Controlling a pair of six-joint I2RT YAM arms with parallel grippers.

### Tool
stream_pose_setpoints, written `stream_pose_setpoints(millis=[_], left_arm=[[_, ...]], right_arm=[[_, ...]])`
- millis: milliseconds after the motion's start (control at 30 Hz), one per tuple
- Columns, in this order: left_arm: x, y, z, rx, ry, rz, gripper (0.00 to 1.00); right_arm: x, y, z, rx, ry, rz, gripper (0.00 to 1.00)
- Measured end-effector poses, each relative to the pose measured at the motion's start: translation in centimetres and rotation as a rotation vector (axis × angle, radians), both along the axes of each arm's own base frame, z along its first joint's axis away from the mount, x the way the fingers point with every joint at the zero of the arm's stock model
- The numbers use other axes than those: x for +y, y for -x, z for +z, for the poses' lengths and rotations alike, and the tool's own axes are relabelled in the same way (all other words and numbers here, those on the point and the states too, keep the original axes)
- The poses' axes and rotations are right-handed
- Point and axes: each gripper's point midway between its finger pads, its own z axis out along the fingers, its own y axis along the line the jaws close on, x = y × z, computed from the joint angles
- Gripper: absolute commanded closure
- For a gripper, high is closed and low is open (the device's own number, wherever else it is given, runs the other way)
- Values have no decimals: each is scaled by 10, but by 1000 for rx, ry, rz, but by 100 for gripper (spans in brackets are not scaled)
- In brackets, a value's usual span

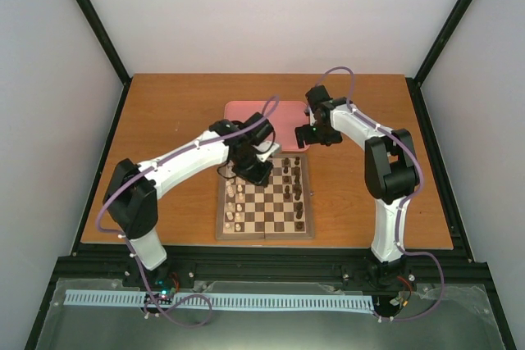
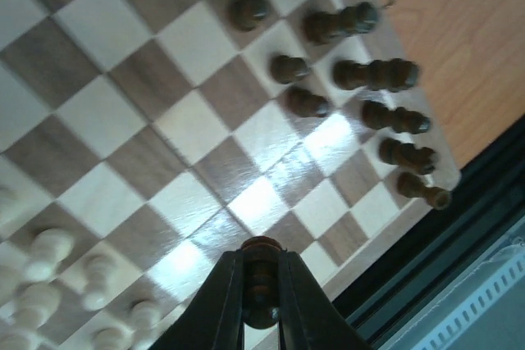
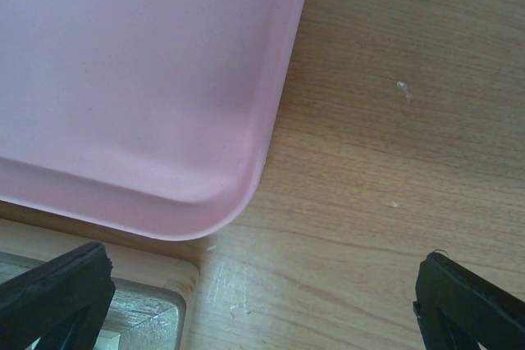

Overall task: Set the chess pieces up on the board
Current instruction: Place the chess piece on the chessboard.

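On the wooden surface (image 1: 164,120) lies the board (image 1: 262,235), and the cream-white pieces (image 1: 234,206) stand in two files along its left side. The left arm reaches in from the left and hides the board's far left corner in the top view. Its left hand (image 2: 261,258) hangs above the checks there, clamped shut on one dark piece (image 2: 261,293) held upright between the fingers. The other dark chess pieces (image 1: 297,194) stand in two files along the board's right side, upright and apart from each other. Beyond the board's far edge rests a pink tray (image 1: 287,112). Further right, the right hand (image 3: 262,301) hovers with jaws spread wide and nothing between them, over the tray's rounded corner, bare wood and a corner of the board
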Motion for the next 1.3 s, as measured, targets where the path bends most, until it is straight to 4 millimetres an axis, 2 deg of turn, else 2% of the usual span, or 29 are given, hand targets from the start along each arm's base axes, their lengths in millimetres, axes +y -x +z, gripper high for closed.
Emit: stream_pose_setpoints(millis=[200,433,667,867,1133,1300], left_arm=[[-37,24,3,-37,32,-87,99],[-58,41,-6,-61,19,-127,99],[-64,39,-22,-70,-4,-107,99],[-67,46,-34,-68,-21,-112,99],[-69,50,-47,-59,-33,-112,99],[-69,50,-61,-42,-58,-114,99]], right_arm=[[0,-2,4,-23,5,7,0],[-3,-1,11,-48,8,4,0],[-6,4,10,-53,13,2,0],[-8,8,8,-53,16,1,0],[-7,6,9,-65,12,1,0],[-7,5,10,-67,10,1,0]])
